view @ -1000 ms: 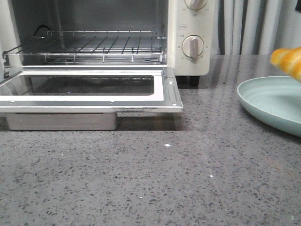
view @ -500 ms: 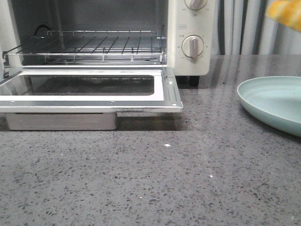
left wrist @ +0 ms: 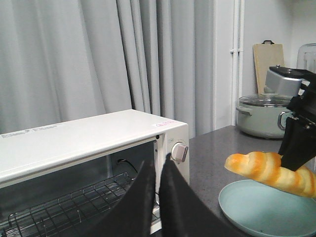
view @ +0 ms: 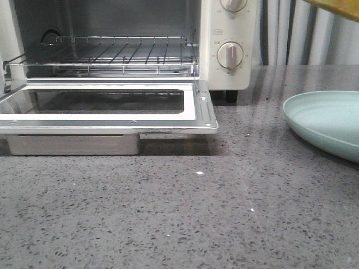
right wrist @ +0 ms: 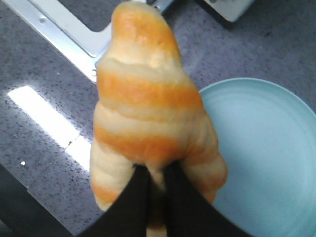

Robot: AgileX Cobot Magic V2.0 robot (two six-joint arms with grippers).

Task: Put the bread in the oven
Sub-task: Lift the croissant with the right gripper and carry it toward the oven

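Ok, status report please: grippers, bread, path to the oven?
Right gripper shut on bread, above plate. Left gripper shut, empty. Oven door open, rack bare.

One oven (view: 227,45) stands on the bench (view: 179,213), with one wire rack (view: 106,56) inside and two round dials (view: 230,55) on its front panel. One pale green plate (view: 325,120) sits beside it, and one striped bread (right wrist: 148,113) roll is counted. Two pincers appear, left (left wrist: 157,182) and right (right wrist: 157,185). One lidded pot (left wrist: 261,116) and one cutting board (left wrist: 268,57) complete the tally.
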